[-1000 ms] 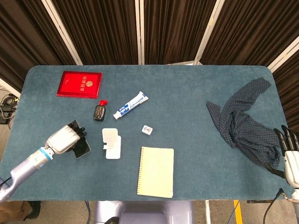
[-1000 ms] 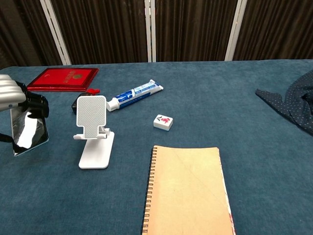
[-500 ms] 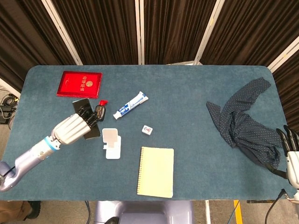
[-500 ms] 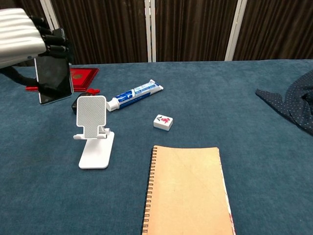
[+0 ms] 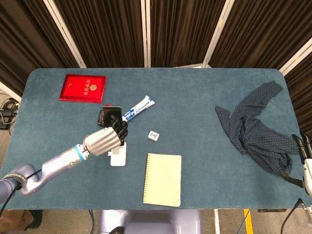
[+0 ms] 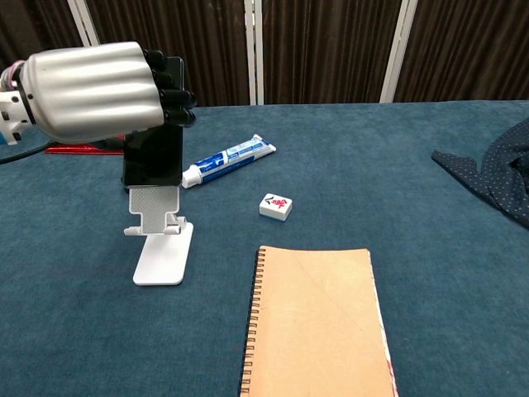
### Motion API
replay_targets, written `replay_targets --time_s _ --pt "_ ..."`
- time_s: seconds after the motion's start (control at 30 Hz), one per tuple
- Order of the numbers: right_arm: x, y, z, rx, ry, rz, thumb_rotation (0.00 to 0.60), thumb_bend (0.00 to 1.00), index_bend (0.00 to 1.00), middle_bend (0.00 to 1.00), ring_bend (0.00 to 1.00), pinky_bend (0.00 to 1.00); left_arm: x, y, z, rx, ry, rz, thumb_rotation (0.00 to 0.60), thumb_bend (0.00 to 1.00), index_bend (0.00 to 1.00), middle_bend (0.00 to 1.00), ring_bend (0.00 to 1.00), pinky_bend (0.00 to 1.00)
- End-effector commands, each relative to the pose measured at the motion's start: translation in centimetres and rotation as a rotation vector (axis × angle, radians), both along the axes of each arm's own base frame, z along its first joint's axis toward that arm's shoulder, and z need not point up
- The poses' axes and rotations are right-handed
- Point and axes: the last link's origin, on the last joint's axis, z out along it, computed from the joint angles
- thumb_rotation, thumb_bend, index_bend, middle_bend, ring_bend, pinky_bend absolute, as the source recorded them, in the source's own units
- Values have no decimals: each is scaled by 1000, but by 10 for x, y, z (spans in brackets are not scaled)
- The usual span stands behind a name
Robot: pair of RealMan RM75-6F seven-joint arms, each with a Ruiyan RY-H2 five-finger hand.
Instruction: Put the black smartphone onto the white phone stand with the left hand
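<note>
Above white phone stand (image 6: 163, 248): left hand (image 6: 95, 91) fingers grip black smartphone (image 6: 154, 153); toothpaste (image 6: 229, 160), mahjong tile (image 6: 275, 206) near.

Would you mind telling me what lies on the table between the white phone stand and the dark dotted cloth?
In the head view, the small mahjong tile and the spiral notebook lie between the white phone stand and the dark dotted cloth; beyond them the stretch is bare blue table.

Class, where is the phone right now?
The phone is in the left hand, upright just above the stand, left of the toothpaste.
</note>
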Motion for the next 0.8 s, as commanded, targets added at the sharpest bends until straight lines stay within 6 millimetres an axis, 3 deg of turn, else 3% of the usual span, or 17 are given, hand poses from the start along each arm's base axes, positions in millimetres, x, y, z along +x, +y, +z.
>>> replay_targets --time_s 0.03,0.8 --pt "0 0 1 -1 -3 -1 600 0 0 0 0 0 3 -4 -8 -12 23 -8 600 0 583 472 448 375" --pt "-1 1 3 -1 -17 1 600 0 0 0 0 0 -17 -14 -26 2 61 17 600 0 571 456 448 371"
